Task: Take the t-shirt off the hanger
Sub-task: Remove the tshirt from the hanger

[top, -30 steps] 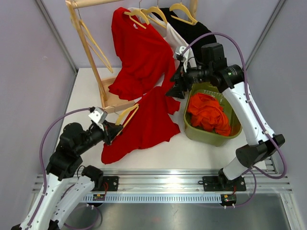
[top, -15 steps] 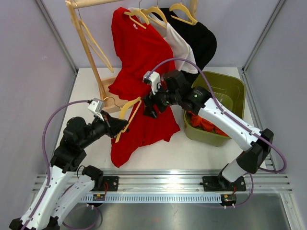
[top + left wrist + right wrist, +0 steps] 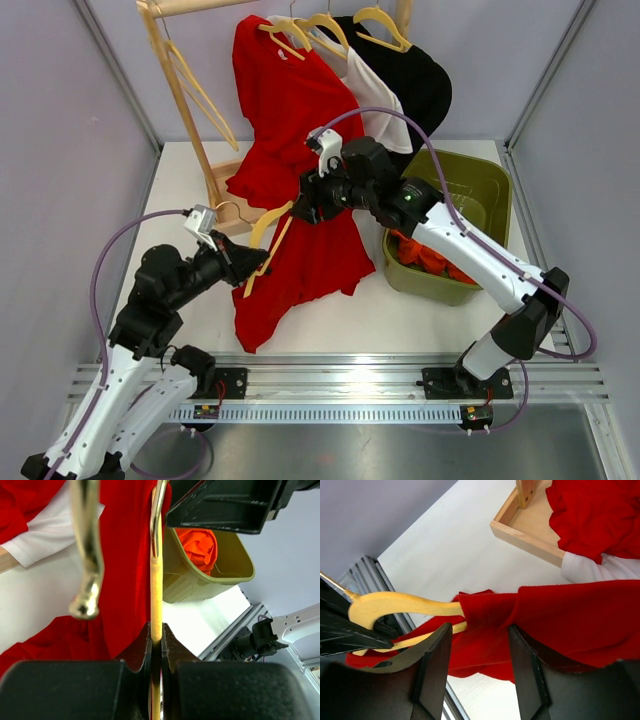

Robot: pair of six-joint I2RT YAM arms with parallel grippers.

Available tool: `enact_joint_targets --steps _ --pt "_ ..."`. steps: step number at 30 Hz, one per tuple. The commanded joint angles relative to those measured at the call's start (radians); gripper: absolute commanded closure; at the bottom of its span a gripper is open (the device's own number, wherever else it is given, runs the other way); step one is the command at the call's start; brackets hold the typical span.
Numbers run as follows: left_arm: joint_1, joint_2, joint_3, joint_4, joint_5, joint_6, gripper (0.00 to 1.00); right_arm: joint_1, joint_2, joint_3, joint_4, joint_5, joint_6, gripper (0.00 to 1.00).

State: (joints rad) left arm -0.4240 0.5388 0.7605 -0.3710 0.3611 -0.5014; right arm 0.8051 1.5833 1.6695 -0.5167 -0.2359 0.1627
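Note:
A red t-shirt (image 3: 312,262) hangs from a pale wooden hanger (image 3: 266,234) held up over the white table. My left gripper (image 3: 243,262) is shut on the hanger's bar (image 3: 156,595), which runs up between the jaws; its metal hook (image 3: 86,555) shows beside it. My right gripper (image 3: 301,211) is at the hanger's upper end. In the right wrist view its jaws stand apart (image 3: 480,629), with the shirt's bunched shoulder cloth (image 3: 495,615) between them, just where the hanger arm (image 3: 400,605) enters the fabric.
A wooden rack (image 3: 180,80) at the back holds red (image 3: 285,100), white (image 3: 372,100) and black (image 3: 420,75) shirts on hangers. Its base tray (image 3: 232,207) sits left of the held shirt. An olive bin (image 3: 495,190) with orange cloth (image 3: 425,255) stands at the right.
My right arm has swung left from beside the bin to the hanger's upper end, and its jaws have narrowed around the shirt's shoulder. The left gripper has raised the hanger slightly.

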Motion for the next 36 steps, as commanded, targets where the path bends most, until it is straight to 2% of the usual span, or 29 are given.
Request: enact_joint_targets --steps 1,3,7,10,11,12,13,15,18,21,22,25,30,36 --pt "-0.002 -0.013 -0.003 0.107 -0.007 -0.009 1.0 0.012 0.009 0.055 0.032 -0.039 0.044 0.45" --pt "-0.002 -0.014 -0.009 0.115 -0.004 -0.014 1.0 0.014 0.018 0.064 0.032 -0.033 0.046 0.45" --pt "-0.002 -0.016 -0.012 0.133 0.007 -0.023 1.0 0.014 0.052 0.088 0.021 0.023 0.046 0.56" --pt "-0.002 -0.023 -0.012 0.13 0.01 -0.023 1.0 0.014 0.069 0.101 0.015 0.041 0.028 0.71" --pt "-0.004 -0.023 -0.012 0.129 0.007 -0.023 1.0 0.016 0.07 0.096 0.017 0.04 0.024 0.82" --pt "-0.002 -0.025 -0.012 0.124 0.007 -0.022 1.0 0.014 0.067 0.095 0.02 0.04 0.015 0.86" --pt "-0.002 -0.028 -0.012 0.121 0.003 -0.017 1.0 0.014 0.066 0.095 0.02 0.038 0.012 0.94" --pt "-0.002 -0.031 -0.013 0.118 0.003 -0.014 1.0 0.016 0.063 0.099 0.015 0.047 -0.005 1.0" --pt "-0.004 -0.033 -0.018 0.115 -0.008 -0.005 1.0 0.016 0.057 0.128 0.001 0.032 -0.055 1.0" --pt "-0.002 -0.014 -0.026 0.15 -0.005 0.021 1.0 0.014 0.07 0.237 -0.083 -0.188 -0.129 1.0" --pt "-0.002 -0.008 -0.029 0.167 -0.005 0.036 1.0 0.026 0.079 0.309 -0.145 -0.327 -0.147 1.0" --pt "-0.002 0.023 -0.038 0.251 0.015 0.049 1.0 0.072 0.118 0.422 -0.256 -0.41 -0.212 1.0" --pt "-0.002 0.065 -0.056 0.389 0.045 0.052 1.0 0.169 0.118 0.447 -0.289 -0.465 -0.247 1.0" --pt "-0.004 0.069 -0.085 0.423 0.041 0.078 1.0 0.175 0.101 0.527 -0.312 -0.488 -0.261 1.0"
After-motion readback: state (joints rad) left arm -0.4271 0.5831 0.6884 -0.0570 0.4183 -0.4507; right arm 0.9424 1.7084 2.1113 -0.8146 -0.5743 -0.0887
